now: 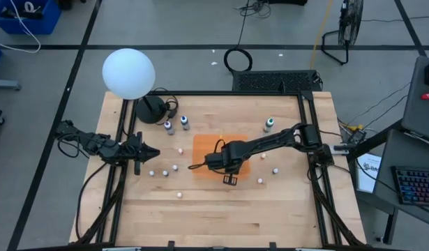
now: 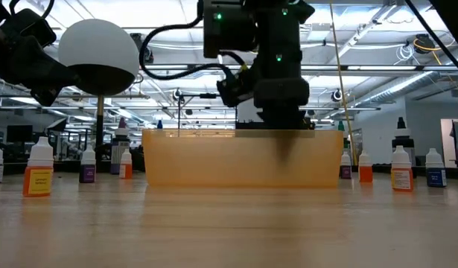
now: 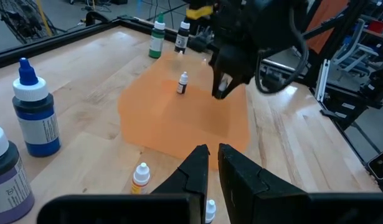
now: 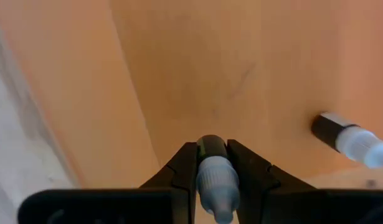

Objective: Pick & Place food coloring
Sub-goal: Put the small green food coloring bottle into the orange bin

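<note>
1. at the table's left side, the left gripper (image 1: 153, 153) waits raised over bare wood, its fingers nearly together and grasping nothing.
2. behind it stands a white globe lamp (image 1: 128, 72) on a dark base, near the table's back left corner.
3. two taller food coloring bottles (image 1: 169, 127) stand side by side just right of the lamp base; in the left wrist view one has a blue body (image 3: 37, 121) and blue tip.
4. small bottles seen as white dots (image 1: 165, 171) lie scattered on the wood between the left gripper and the orange tray (image 1: 213, 143), each apart from the others.
5. the orange tray sits at the table's middle; a small dark bottle (image 3: 182, 83) stands upright on it, away from its edges.
6. the right gripper (image 1: 230, 179) hangs over the tray's front edge, fingers clenched on a small bottle (image 4: 213, 175). another small bottle (image 4: 352, 140) shows beyond it, apart from the fingers.
7. right of the tray, a green bottle (image 1: 268, 125) stands near the back right, with a few more white dots on open wood.
8. the front strip of the wooden table (image 1: 221, 223) is bare; a dark frame runs along both sides and the back.
</note>
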